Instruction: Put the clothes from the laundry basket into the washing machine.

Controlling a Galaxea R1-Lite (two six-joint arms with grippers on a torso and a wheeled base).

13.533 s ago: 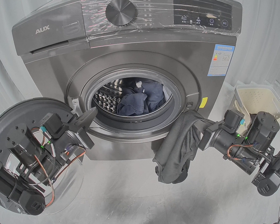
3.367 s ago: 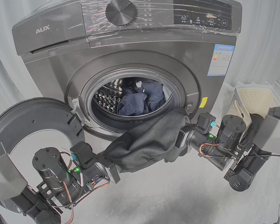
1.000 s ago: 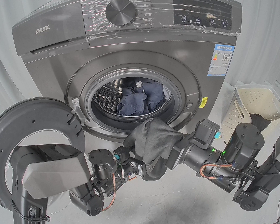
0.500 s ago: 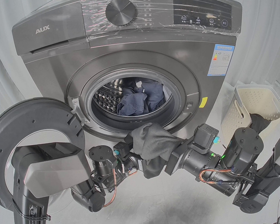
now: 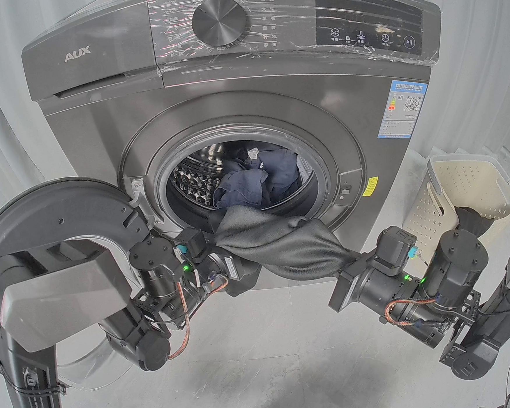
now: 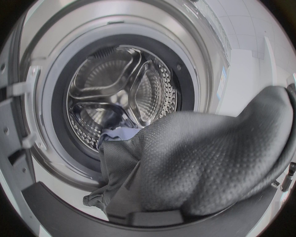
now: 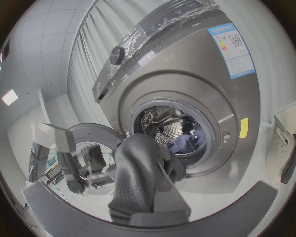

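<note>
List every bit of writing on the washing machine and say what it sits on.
Drawer front: a brand mark in pale capitals; not copied here.
Around the dial: columns of labels, too small to read.
Control panel: icons; any words too small.
Blue-edged sticker: coloured bars and a square code; print too small.
Yellow sticker: nothing legible.

Head cam high, wrists close, shared drum (image 5: 198,183)
</note>
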